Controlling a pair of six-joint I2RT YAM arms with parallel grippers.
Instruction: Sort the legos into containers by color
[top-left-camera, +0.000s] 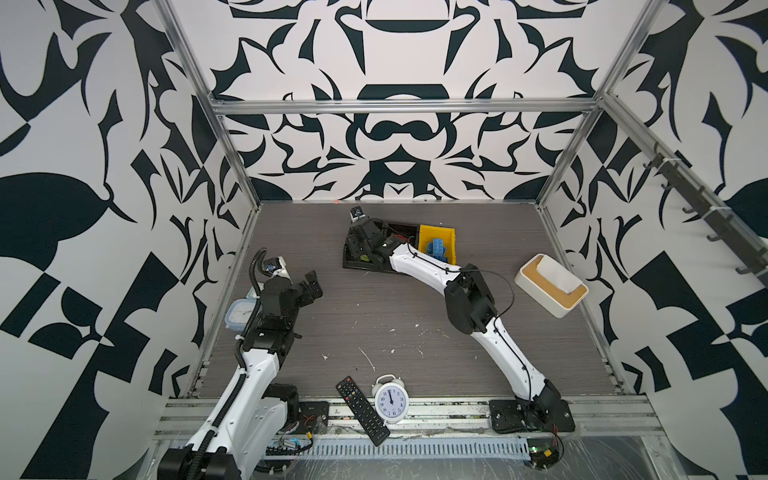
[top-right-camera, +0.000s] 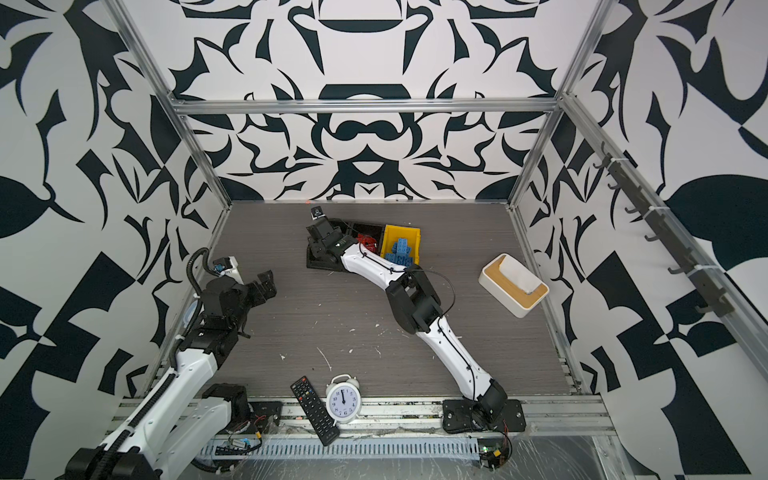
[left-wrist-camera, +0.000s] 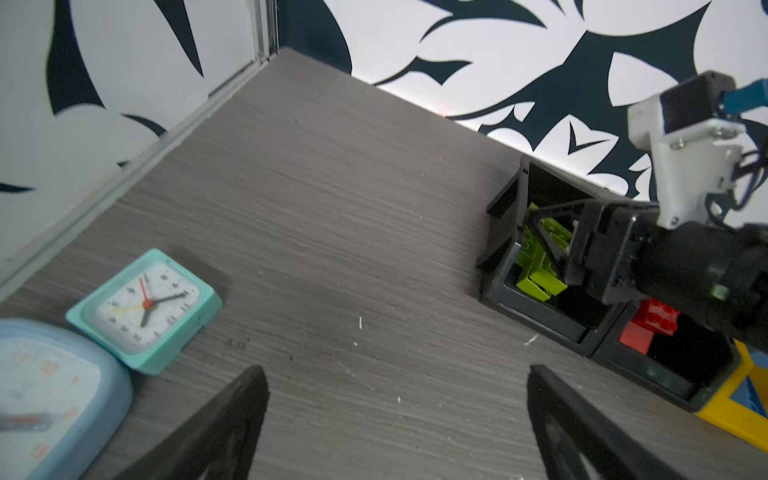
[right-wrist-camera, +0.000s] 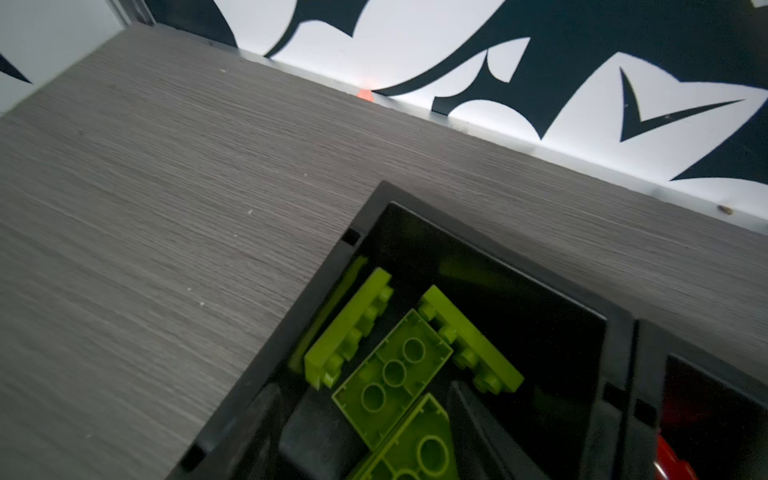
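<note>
Legos (top-right-camera: 398, 251) sit sorted by colour at the far middle of the bench (top-left-camera: 374, 324). The green legos (right-wrist-camera: 392, 374) are in the left black bin (right-wrist-camera: 345, 266). The red legos (left-wrist-camera: 652, 320) are in the second black bin (left-wrist-camera: 656, 376), joined to its right, and the blue legos (top-left-camera: 436, 249) are in the yellow bin (top-left-camera: 432, 232), right again. No loose brick shows on the bench in either top view.

The right claw (right-wrist-camera: 382, 407) reaches down into the left black bin with its jaws parted on either side of a green brick (right-wrist-camera: 419, 453). I cannot tell whether they press on it or stand clear. The left claw (left-wrist-camera: 397, 374) hangs wide open and empty over the left of the bench.

The step in hand looks like dropping a final green brick. Next, the right claw needs to be free of that brick and lift straight up, clear of the bin wall.
</note>
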